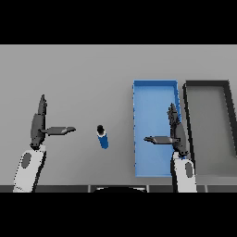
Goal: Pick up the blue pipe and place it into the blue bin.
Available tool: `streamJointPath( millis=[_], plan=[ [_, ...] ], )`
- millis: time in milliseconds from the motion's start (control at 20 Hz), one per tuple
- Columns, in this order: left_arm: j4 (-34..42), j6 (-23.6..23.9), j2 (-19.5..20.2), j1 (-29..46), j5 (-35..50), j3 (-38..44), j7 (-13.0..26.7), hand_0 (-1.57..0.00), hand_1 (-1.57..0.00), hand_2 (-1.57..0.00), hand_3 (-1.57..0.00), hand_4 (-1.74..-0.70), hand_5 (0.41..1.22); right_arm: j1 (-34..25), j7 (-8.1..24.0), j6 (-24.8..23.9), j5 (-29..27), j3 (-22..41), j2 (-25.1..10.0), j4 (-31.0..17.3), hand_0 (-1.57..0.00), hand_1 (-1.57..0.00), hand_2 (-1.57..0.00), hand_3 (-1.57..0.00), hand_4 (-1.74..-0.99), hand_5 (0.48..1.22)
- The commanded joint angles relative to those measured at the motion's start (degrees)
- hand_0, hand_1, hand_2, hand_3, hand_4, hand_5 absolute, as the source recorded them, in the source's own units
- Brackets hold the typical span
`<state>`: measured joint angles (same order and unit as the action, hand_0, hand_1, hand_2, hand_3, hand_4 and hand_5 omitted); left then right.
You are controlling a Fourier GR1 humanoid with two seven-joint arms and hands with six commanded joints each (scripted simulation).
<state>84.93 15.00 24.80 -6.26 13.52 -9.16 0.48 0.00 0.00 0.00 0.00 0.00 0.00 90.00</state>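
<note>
A short blue pipe [102, 137] with a dark top end stands upright on the grey table between my two hands. The blue bin [140, 115] stands to its right, a long shallow rectangle. My right hand [176, 132] hovers over the bin's right side, fingers straight and thumb stretched left, holding nothing. My left hand [38, 125] is left of the pipe, fingers straight, with its thumb pointing toward the pipe and a gap between them.
A dark grey bin [227, 111] stands right beside the blue bin at the right edge of the view. Grey table [83, 74] stretches behind and to the left of the pipe.
</note>
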Motion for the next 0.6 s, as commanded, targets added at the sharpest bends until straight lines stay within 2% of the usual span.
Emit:
streamJointPath(
  millis=[0,250,300,350,450,550],
  plan=[
    [0.0,0.0,0.0,0.0,0.0,0.0,-0.3,0.00,0.00,0.00,0.00,-0.97,0.593,0.0,0.0,-0.1,0.0,0.0,0.0,0.0,0.00,0.00,0.00,0.00,-1.205,0.629],
    [0.1,0.1,0.1,-0.2,0.0,0.1,0.0,0.00,0.00,0.00,0.00,-0.97,0.593,-0.1,0.0,0.0,0.1,0.2,0.2,-0.3,0.00,0.00,0.00,0.00,-1.205,0.629],
    [-0.4,-5.8,3.8,1.4,-0.3,-1.1,-3.8,0.00,0.00,0.00,0.00,-0.97,0.593,1.6,-4.7,0.6,4.2,1.5,-3.9,2.1,0.00,0.00,0.00,0.00,-1.205,0.629],
    [-1.0,-9.8,6.3,2.3,-0.5,-1.7,-6.5,0.00,0.00,0.00,0.00,-0.96,0.592,3.3,-7.1,0.8,7.1,2.8,-5.9,3.5,0.00,0.00,0.00,0.00,-1.201,0.628],
    [-2.6,-13.9,8.3,2.8,-1.0,-2.4,-9.5,0.00,0.00,0.00,0.00,-0.96,0.590,5.4,-7.5,1.1,9.8,4.4,-7.4,6.0,0.00,0.00,0.00,0.00,-1.197,0.626],
    [-2.1,-15.4,9.5,3.3,-0.8,-2.5,-10.5,0.00,0.00,0.00,0.00,-0.96,0.595,6.3,-6.6,1.5,10.1,4.7,-8.1,7.5,0.00,0.00,0.00,0.00,-1.196,0.623]
  ],
)
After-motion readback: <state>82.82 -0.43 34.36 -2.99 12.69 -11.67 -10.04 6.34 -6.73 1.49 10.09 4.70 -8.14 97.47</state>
